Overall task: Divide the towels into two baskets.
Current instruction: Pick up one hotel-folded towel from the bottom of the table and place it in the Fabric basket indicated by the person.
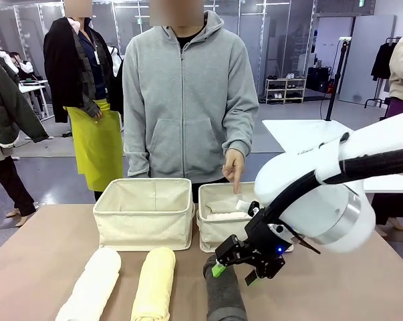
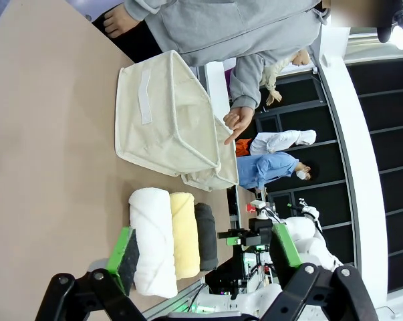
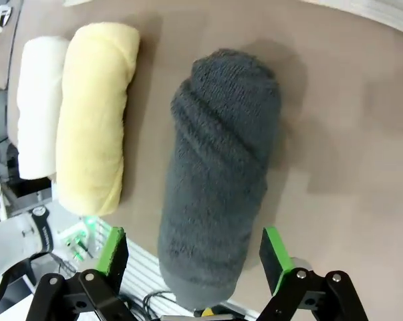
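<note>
Three rolled towels lie side by side at the table's near edge: white (image 1: 91, 287), pale yellow (image 1: 153, 284) and dark grey (image 1: 226, 301). My right gripper (image 1: 233, 273) hangs open just above the grey roll's far end. In the right wrist view its green pads (image 3: 275, 257) stand on either side of the grey towel (image 3: 221, 174), with the yellow (image 3: 94, 114) and white (image 3: 37, 100) rolls beside it. Two cream baskets stand behind; the left one (image 1: 144, 231) looks empty and the right one (image 1: 218, 231) holds a pale towel (image 1: 221, 208). My left gripper (image 2: 204, 253) is open and high above the table.
A person in a grey hoodie stands at the far edge, one hand (image 1: 233, 167) pointing down into the right basket. Bare tabletop (image 1: 34, 261) lies left of the towels and baskets. My right arm's white body (image 1: 321, 194) crosses the right side.
</note>
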Robot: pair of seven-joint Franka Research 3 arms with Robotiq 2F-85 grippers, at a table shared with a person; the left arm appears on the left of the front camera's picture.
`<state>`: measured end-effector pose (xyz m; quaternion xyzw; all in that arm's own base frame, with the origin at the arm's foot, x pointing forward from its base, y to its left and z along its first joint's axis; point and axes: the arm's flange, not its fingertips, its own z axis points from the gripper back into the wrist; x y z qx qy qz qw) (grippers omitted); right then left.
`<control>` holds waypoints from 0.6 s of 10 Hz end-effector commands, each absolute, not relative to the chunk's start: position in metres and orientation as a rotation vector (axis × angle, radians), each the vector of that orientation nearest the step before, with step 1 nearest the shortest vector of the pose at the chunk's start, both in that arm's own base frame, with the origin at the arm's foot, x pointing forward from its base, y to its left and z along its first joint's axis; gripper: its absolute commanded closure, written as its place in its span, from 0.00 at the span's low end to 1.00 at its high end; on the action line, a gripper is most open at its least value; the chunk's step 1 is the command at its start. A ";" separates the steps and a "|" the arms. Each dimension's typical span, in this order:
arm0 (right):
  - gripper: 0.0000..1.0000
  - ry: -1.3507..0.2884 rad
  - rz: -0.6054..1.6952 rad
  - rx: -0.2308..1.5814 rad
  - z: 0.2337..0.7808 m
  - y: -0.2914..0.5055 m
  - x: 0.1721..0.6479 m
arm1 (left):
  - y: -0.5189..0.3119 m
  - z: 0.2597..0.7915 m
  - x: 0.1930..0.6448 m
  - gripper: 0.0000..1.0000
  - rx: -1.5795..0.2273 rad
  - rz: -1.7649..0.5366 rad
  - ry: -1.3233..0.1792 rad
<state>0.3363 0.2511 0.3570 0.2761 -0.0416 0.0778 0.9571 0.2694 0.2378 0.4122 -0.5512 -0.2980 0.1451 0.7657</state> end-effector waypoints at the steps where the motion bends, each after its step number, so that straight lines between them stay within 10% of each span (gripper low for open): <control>1: 0.00 -0.099 0.107 0.494 0.347 0.276 0.340 | 0.240 0.413 0.268 0.00 -1.213 0.303 -0.665; 6: 0.00 -0.124 0.083 0.415 0.317 0.307 0.356 | 0.240 0.413 0.268 0.00 -1.213 0.303 -0.665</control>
